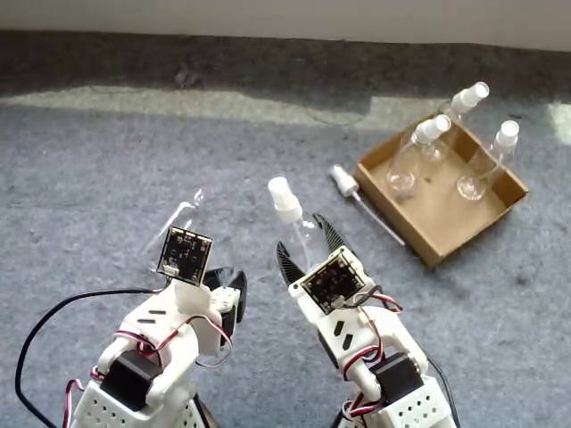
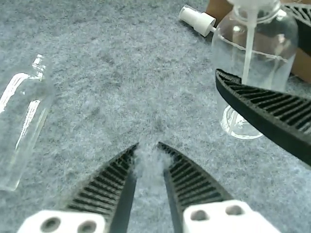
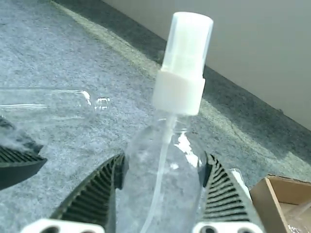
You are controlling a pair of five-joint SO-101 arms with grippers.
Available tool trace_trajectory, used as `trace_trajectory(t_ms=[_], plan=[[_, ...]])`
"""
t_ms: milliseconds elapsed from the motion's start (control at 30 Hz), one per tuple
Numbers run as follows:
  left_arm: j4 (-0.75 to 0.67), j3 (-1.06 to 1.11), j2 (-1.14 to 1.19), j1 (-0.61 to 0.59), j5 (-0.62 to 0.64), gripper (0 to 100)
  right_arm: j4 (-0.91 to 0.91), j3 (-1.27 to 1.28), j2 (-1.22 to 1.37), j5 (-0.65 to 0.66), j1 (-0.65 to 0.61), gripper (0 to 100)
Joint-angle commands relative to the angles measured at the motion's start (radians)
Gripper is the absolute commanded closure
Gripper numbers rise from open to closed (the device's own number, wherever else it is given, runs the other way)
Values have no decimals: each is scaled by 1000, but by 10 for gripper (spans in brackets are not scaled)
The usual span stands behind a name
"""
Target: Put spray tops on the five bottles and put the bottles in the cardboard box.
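Observation:
My right gripper is shut on a clear bottle that wears a white spray top. In the left wrist view this bottle is held up off the carpet. An uncapped clear bottle lies on its side just ahead of my left gripper. That gripper hovers low over the carpet, its fingers almost together with nothing between them. A loose spray top lies beside the cardboard box, which holds three capped bottles.
The grey carpet runs back to a wall at the far side. The box's corner sits off to my right gripper's side. The loose top's thin tube stretches along the carpet next to the box. Cables trail behind the left arm.

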Motion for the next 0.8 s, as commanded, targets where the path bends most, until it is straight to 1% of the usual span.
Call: trace_trajectory(t_ms=[0,567,767], plan=[[-5,-4,-12,5,8,995,2,113,-19,6,12,918],[-5,-4,-12,8,9,995,2,113,-19,5,12,918],[0,-4,-12,84,8,995,-1,113,-19,5,10,918]])
